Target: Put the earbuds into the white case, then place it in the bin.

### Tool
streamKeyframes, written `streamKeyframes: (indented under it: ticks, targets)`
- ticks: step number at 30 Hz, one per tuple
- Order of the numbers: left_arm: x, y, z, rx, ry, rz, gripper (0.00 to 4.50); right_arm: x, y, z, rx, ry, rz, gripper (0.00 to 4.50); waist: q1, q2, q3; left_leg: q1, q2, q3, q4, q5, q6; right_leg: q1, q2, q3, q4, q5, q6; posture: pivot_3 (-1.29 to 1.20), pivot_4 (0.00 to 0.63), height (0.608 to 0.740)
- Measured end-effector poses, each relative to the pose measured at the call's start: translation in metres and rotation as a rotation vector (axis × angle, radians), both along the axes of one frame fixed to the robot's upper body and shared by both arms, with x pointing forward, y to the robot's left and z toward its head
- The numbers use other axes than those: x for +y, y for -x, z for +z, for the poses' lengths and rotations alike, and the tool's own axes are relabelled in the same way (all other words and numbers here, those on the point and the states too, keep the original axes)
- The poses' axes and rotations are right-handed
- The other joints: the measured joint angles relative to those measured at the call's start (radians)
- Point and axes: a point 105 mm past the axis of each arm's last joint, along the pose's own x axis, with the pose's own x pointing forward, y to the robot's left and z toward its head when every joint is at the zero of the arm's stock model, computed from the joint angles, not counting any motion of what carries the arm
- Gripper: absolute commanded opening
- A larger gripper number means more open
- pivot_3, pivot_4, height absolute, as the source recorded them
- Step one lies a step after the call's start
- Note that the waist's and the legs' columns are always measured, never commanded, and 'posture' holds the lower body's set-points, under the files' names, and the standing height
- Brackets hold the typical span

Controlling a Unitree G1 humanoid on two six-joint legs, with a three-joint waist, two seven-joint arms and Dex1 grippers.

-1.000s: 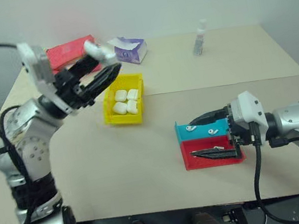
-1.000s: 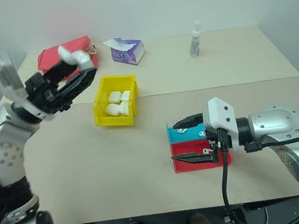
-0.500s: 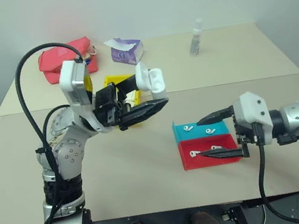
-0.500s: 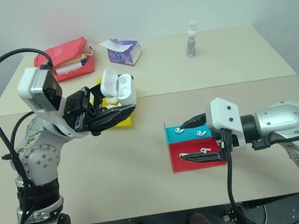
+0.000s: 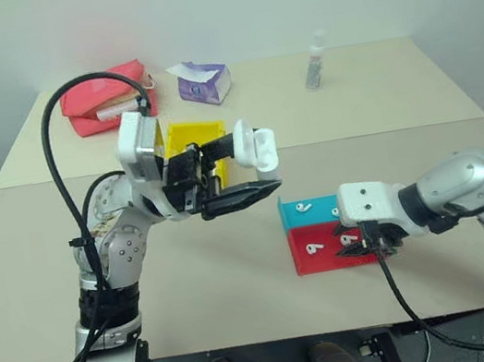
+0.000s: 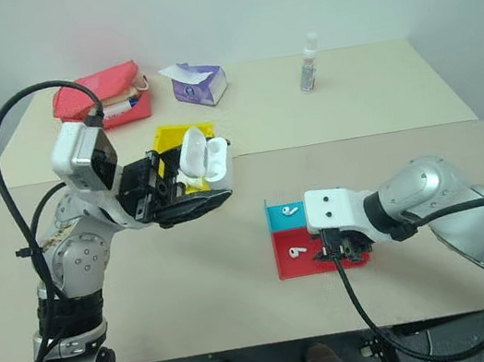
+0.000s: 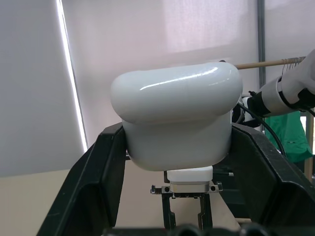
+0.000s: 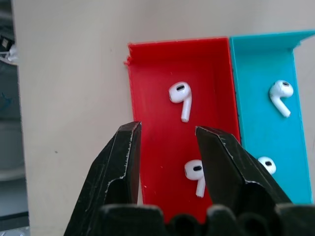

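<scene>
Right end effector (image 8: 165, 162) had dipped over the red tray (image 8: 152, 64), fingers half-spread, an earbud (image 8: 196, 176) just beside its inner finger, stem lengthwise, while left end effector (image 5: 242, 181) pinched the open white case (image 5: 252, 148) above the table (image 5: 220, 269).

Head pair looks down over table (image 5: 248, 320); wrist cameras close along claw fingers.

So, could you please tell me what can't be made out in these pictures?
- White case: its opening faces away in the left wrist view.
- Yellow bin: contents hidden by the left gripper in the head views.
- One earbud in the teal tray: partly behind a right gripper finger.
</scene>
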Motion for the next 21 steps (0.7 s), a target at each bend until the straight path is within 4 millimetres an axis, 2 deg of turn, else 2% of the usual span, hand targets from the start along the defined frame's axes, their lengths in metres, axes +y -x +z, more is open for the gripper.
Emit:
streamKeyframes:
  ticks: [9,15,21]
  targets:
    - [0.004,-0.004,-0.015,0.015,0.001,0.022,2.86,-0.014,-0.016,-0.027,0.033,0.157,-0.064,2.11,0.0,0.0,0.0,-0.001,0.0,0.0,0.0,0.0,0.0,-0.001,0.0,0.0,-0.001,0.0,0.0,0.0,0.15,0.74]
    - [0.006,0.003,-0.021,0.023,0.001,0.043,2.86,-0.02,-0.023,-0.031,0.016,0.19,-0.095,2.11,0.0,0.0,0.0,-0.001,0.0,0.0,0.0,0.0,0.0,-0.001,0.0,0.0,0.0,0.0,0.0,0.0,0.15,0.74]
    - [0.003,0.016,-0.014,-0.004,0.005,0.043,2.86,-0.019,-0.026,-0.033,0.003,0.202,-0.097,2.11,0.0,0.0,0.0,-0.001,0.0,0.0,0.0,0.0,0.0,-0.001,0.0,0.0,0.0,0.0,0.0,0.0,0.15,0.74]
